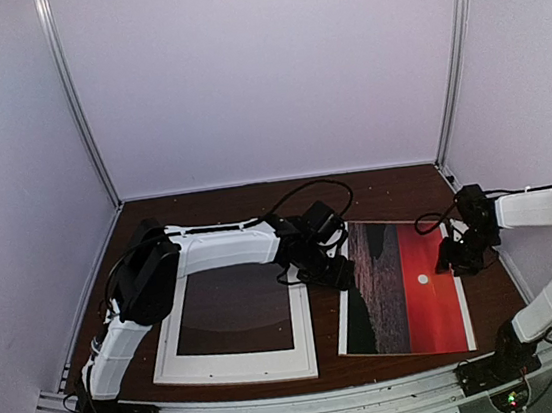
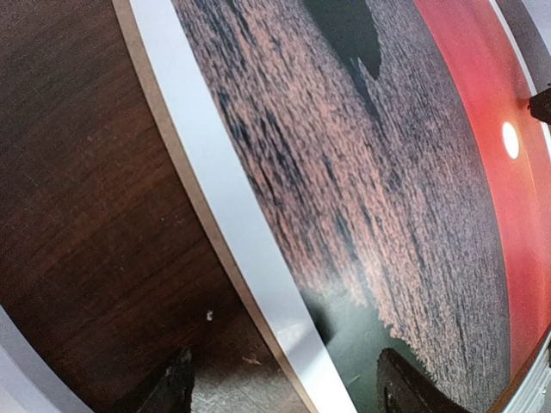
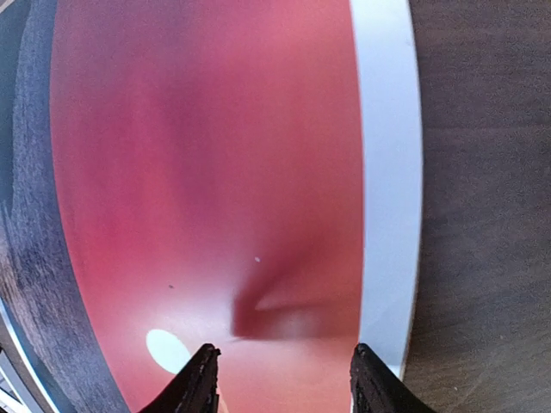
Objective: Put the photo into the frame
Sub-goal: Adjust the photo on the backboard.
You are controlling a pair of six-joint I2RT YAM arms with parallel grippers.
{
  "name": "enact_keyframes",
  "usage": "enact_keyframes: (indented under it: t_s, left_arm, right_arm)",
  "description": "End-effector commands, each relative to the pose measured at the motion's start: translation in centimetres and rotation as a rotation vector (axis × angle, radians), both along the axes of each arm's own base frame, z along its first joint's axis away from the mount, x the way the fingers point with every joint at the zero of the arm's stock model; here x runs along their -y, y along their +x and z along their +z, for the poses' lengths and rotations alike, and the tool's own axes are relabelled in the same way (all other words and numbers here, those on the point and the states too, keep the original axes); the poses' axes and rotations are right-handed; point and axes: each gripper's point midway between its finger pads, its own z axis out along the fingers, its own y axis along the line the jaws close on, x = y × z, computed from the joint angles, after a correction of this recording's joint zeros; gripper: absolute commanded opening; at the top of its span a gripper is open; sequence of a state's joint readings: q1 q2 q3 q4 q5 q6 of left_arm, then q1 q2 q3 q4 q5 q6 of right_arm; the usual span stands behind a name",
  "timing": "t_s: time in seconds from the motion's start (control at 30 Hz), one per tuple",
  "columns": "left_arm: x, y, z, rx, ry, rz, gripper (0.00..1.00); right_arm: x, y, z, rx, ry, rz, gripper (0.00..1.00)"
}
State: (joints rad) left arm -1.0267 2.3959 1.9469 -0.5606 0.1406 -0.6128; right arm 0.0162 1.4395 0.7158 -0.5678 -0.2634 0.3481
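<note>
- Left gripper point(image 2: 286, 372): jaws apart, nothing clamped. One fingertip sits over bare table point(image 1: 380, 192), the other over the photo point(image 1: 407, 291), so they straddle the print's left white margin. Cannot tell whether either tip touches.
- Right gripper point(image 3: 286, 349): jaws apart, both tips low, the left over the red sky and the right over the right white margin. Nothing is between them. A dark shadow lies on the paper just ahead of them. Contact not clear.
- Photo lies face up and flat on the table, right of centre, long side running away from the bases. Water is on its left half and red sky on its right, with the sun point(image 3: 168, 351) near the right gripper.
- Frame point(image 1: 238, 370) lies flat to the left of the photo, with a narrow strip of wood between them. Their edges do not touch.
- Open room: bare wood behind both items up to the walls point(image 1: 259, 67), and a thin strip right of the photo.
- Left arm point(image 1: 221, 248) crosses over the frame's far rail and hides most of it.
- Frame opening reads dark and glossy. Cannot tell whether it is bare table or a sheet.
- Thin tan line runs beside the photo's left margin in the left wrist view. Cannot make out what it is.
- Both wrist views cut the fingers off at the bottom.
</note>
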Motion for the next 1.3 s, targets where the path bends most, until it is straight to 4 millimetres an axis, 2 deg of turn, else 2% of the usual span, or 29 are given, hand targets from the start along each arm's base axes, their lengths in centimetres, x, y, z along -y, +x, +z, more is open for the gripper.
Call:
enact_keyframes:
  t_s: [0.0,0.3,0.5,0.6,0.73,0.83,0.9,1.0,1.27]
  left_arm:
    - [-0.3,0.4,-1.0,-0.009,0.021,0.026,0.73]
    - [-1.0,0.1,-1.6,-0.029,0.038,0.051,0.72]
    - [-1.2,-0.1,-1.7,-0.035,0.035,0.06,0.66]
    - [-1.3,-0.1,-1.6,-0.031,0.034,0.058,0.61]
    - [-1.8,-0.1,-1.5,-0.012,0.051,0.058,0.58]
    - [-1.8,-0.3,-1.6,0.0,0.06,0.04,0.58]
    - [-1.6,-0.7,-1.7,0.003,0.063,0.027,0.57]
    - [-1.5,-1.2,-2.0,-0.004,0.062,0.015,0.55]
    - [-0.9,-1.7,-2.4,-0.028,0.033,-0.009,0.45]
  right_arm:
    - [-1.4,0.7,-0.5,-0.016,0.02,0.024,0.52]
    - [-3.9,0.9,-1.0,-0.02,0.055,0.07,0.5]
    - [-5.6,1.1,-0.4,0.004,0.074,0.11,0.49]
    - [-4.6,1.2,0.8,0.029,0.023,0.101,0.51]
    - [-1.8,1.0,2.7,0.052,-0.099,0.057,0.57]
    - [0.7,0.6,3.2,0.042,-0.156,0.001,0.59]
    - [1.8,0.2,2.9,0.023,-0.173,-0.02,0.6]
    - [2.3,-0.1,2.0,-0.008,-0.171,-0.031,0.61]
    - [1.7,-0.1,-0.6,-0.05,-0.097,-0.047,0.58]
